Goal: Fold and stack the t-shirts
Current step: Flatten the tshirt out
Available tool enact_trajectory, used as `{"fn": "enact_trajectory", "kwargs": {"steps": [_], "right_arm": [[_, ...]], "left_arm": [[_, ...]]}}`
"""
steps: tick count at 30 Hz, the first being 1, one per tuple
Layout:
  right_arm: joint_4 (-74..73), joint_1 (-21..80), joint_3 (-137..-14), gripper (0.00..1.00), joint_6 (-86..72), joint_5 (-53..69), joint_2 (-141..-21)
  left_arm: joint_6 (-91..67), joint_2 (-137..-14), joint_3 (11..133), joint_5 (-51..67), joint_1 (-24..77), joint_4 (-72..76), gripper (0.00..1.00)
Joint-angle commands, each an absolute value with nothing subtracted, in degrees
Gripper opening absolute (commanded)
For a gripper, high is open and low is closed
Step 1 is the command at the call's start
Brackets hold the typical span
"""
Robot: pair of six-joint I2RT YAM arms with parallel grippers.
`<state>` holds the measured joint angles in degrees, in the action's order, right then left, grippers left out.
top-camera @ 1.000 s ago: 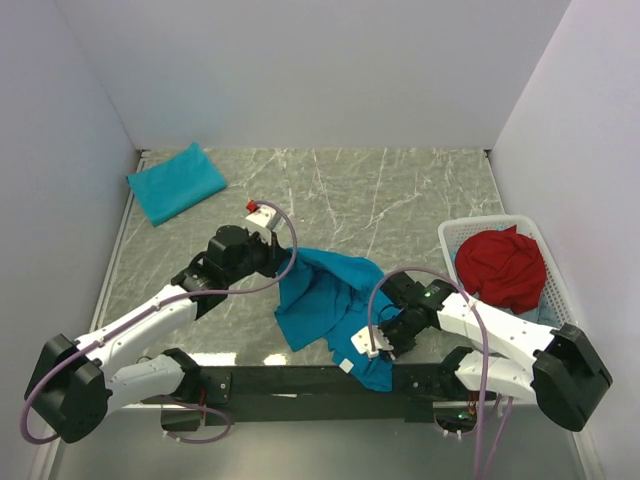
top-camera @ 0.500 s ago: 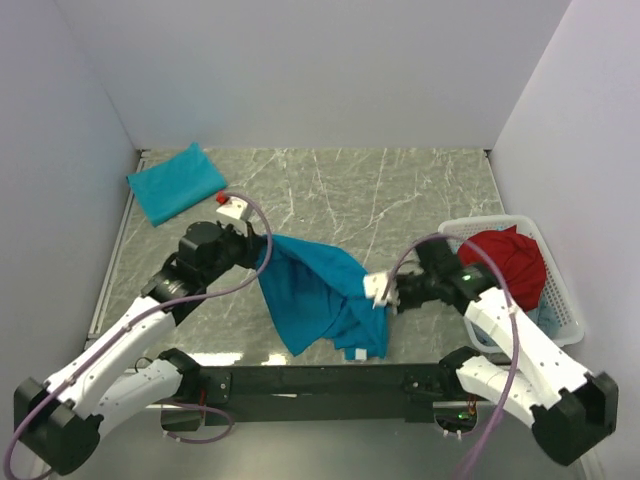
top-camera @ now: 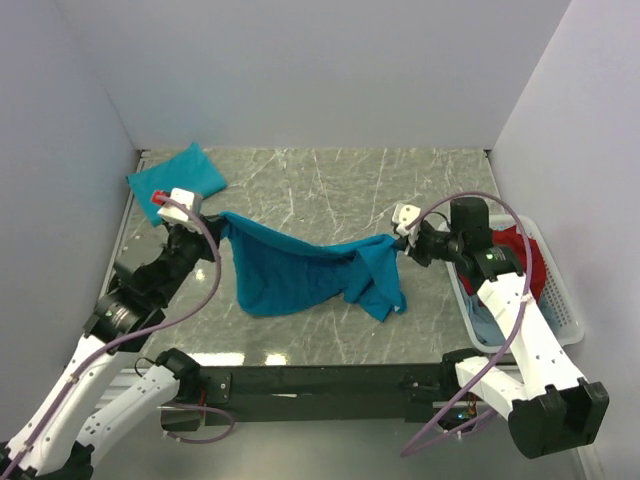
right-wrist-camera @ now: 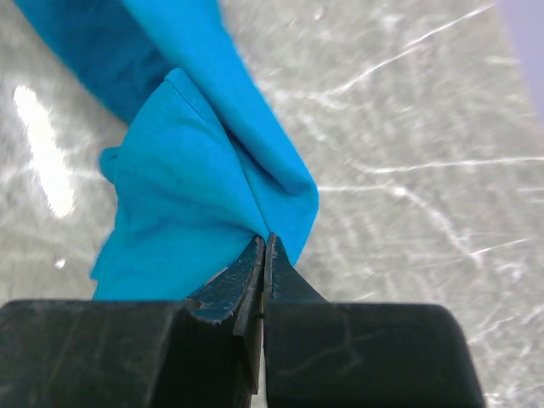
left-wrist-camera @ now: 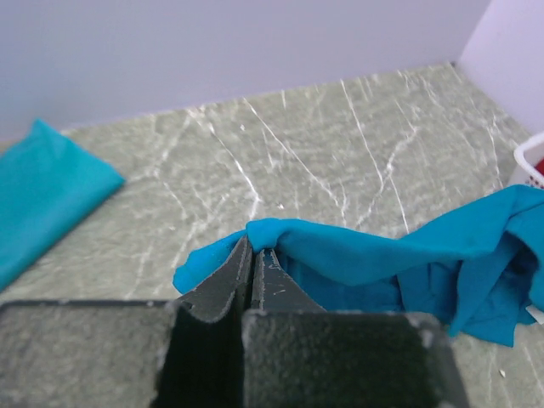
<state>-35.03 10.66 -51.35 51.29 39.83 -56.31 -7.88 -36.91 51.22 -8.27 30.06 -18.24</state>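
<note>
A teal-blue t-shirt (top-camera: 300,270) hangs stretched between both arms over the middle of the marble table, sagging in the centre with loose folds at its right end. My left gripper (top-camera: 218,222) is shut on its left edge (left-wrist-camera: 272,229). My right gripper (top-camera: 396,240) is shut on its right edge (right-wrist-camera: 272,204). The cloth bunches just beyond each pair of fingertips in the wrist views. A second teal-blue t-shirt (top-camera: 176,180) lies folded flat at the far left corner, also seen in the left wrist view (left-wrist-camera: 42,195).
A white basket (top-camera: 555,290) at the right edge holds a red cloth (top-camera: 520,255). White walls close the table on three sides. The arm bases and a black rail (top-camera: 320,380) run along the near edge.
Both arms rose and swung apart toward the far side, pulling the t-shirt from a bunched heap near the front into a stretched span. The right gripper shut on the shirt.
</note>
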Motion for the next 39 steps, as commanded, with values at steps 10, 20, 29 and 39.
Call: {"fn": "enact_trajectory", "kwargs": {"steps": [10, 20, 29, 39], "right_arm": [[-32.43, 8.26, -66.07, 0.00, 45.36, 50.18, -55.98], [-30.58, 7.82, -78.04, 0.00, 36.65, 51.50, -61.52], [-33.83, 7.82, -76.81, 0.00, 39.19, 57.46, -59.86], [-42.20, 7.91, -87.10, 0.00, 39.04, 62.94, -58.36]], "left_arm": [[-0.62, -32.43, 63.98, -16.34, 29.79, -21.80, 0.00], [3.78, -35.42, 66.53, -17.75, 29.79, -16.88, 0.00], [4.57, -34.90, 68.65, -12.75, 29.79, -14.68, 0.00], [2.20, -29.00, 69.17, -12.74, 29.79, -13.54, 0.00]]}}
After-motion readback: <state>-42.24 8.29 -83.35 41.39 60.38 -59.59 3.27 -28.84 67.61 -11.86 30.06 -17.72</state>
